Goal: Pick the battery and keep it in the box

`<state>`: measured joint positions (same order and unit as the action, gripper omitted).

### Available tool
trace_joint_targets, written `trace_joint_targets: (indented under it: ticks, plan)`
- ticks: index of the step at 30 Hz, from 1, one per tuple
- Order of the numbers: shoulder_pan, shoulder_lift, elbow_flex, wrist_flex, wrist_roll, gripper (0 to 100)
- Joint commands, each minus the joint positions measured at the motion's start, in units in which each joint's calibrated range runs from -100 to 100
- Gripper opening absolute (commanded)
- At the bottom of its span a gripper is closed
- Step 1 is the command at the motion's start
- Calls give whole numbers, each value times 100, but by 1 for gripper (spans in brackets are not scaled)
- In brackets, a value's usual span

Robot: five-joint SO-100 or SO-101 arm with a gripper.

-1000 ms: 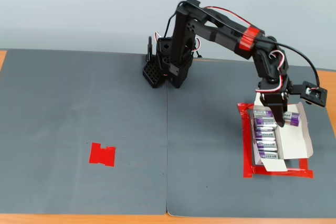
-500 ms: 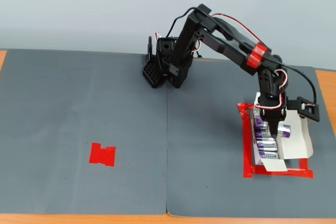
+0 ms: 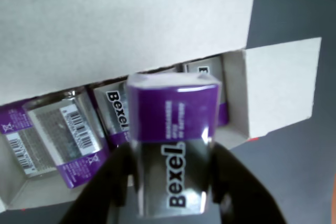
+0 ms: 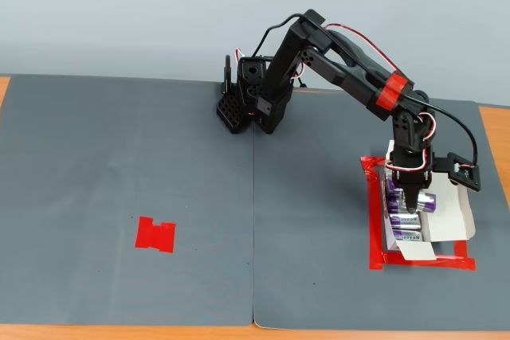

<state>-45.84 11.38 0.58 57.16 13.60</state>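
Observation:
My gripper (image 3: 170, 182) is shut on a silver and purple battery (image 3: 173, 150) marked Bexel, which fills the middle of the wrist view between the two dark fingers (image 3: 107, 182). Just beyond it lies the open white box (image 3: 273, 93), with several like batteries (image 3: 68, 135) lying side by side inside. In the fixed view the gripper (image 4: 414, 201) hangs low over the box (image 4: 454, 212) at the right, with the battery (image 4: 426, 201) sticking out to its right side.
The box stands inside a red tape frame (image 4: 374, 228) on the grey mat. A red tape patch (image 4: 155, 234) lies far to the left. The arm's base (image 4: 251, 101) stands at the back centre. The box lid (image 3: 121, 19) stands open to the right of the batteries.
The gripper has moved down and toward the front over the box, carrying the battery lower toward the row of batteries inside.

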Motion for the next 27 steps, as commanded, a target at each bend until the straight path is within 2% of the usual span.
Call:
trace_joint_targets:
  ticks: [1,4,8,14,20,27]
  plan:
    - [59,-83,-334,-82,-29,17]
    - [59,-74,-334,-82,-24,25]
    - [44,-66,-325,-82,-19,24]
    - [44,-108,-298,-82,-24,19]
    - [141,-303,-316,-4,-19,2]
    - [566,-1253,-199,14,-24,2]
